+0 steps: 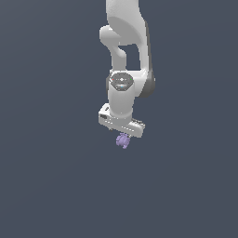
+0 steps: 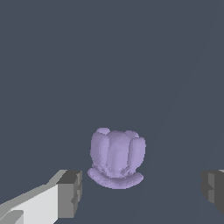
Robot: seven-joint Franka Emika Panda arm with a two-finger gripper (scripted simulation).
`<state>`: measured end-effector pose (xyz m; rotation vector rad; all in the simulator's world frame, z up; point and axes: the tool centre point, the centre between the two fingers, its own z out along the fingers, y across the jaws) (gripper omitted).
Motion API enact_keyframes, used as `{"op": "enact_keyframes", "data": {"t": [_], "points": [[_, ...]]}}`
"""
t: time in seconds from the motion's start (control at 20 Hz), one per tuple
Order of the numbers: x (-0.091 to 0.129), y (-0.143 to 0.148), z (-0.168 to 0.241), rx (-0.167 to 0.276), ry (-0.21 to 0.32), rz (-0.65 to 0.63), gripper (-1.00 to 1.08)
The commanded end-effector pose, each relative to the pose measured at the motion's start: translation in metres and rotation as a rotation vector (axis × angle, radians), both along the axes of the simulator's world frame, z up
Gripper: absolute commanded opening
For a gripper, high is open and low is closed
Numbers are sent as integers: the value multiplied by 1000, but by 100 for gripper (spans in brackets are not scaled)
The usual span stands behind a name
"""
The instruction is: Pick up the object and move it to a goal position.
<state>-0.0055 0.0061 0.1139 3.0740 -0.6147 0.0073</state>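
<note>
End effector [image 2: 139, 192] wide open, holding nothing: in the wrist view the two dark fingertips [image 2: 70, 192] stand well apart, one on each side of the object [image 2: 116, 158], neither touching it. Object is a small pale purple lumpy blob, sitting on the plain grey desk [image 2: 52, 65], between the fingers and just beyond the tips.

Risks, judged from here:
- Object is far smaller than the open span and looks off-centre, nearer one fingertip. Closing now would likely have that pad hit first and shove the blob sideways.
- Knobby rounded surface, flared base: pads could land on a lump and squeeze it out.
- If the fingers are not low enough, they close above it or only clip the top.

View differences: exterior view shows the white arm [image 1: 124, 56] reaching straight down with the object [image 1: 122, 140] directly under the end effector [image 1: 122, 135], but the fingers and their gap are not readable there. Wrist view gives the gap, the offset and the object's shape, but no height above the desk. No goal marker visible in either.
</note>
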Motion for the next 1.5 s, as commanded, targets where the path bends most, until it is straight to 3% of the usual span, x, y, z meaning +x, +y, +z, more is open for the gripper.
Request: {"op": "enact_keyframes", "data": {"t": [0.0,0.45,1.45], "points": [[-1,6,-8,3,0,-42,100],[-4,17,-24,8,3,-114,100],[-5,18,-74,8,3,-116,100]]}}
